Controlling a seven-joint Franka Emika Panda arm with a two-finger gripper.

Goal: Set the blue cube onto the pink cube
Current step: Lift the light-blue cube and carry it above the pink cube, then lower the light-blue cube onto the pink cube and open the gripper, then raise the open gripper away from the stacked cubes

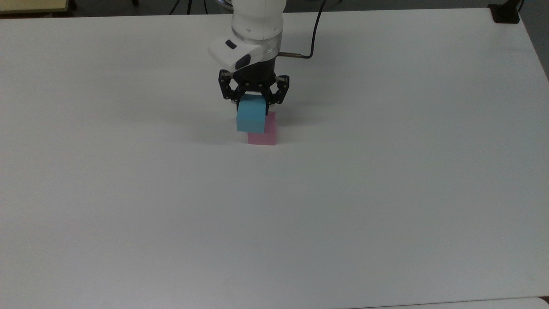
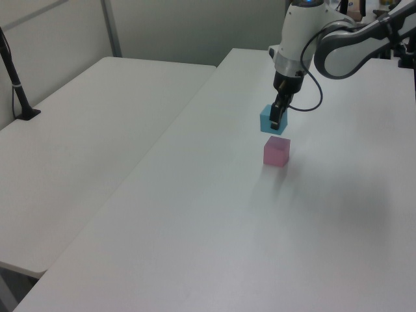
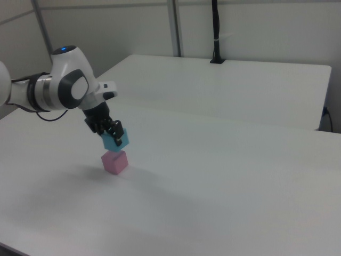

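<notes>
Fingers (image 1: pixel 254 101) clamp blue cube (image 1: pixel 251 116); left view shows air gap above pink cube (image 2: pixel 276 153), top view overlap.

Bench (image 1: pixel 386 193) is open all round in the top view, 3 through 9 o'clock free. Only obstacle on it: pink cube (image 1: pixel 263 134), with blue cube (image 1: pixel 251 116) hanging in the tool (image 1: pixel 254 99) just above, slight gap between in the left view.

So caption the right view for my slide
Franka end effector holds the blue cube just above the pink cube on a white table.
</notes>
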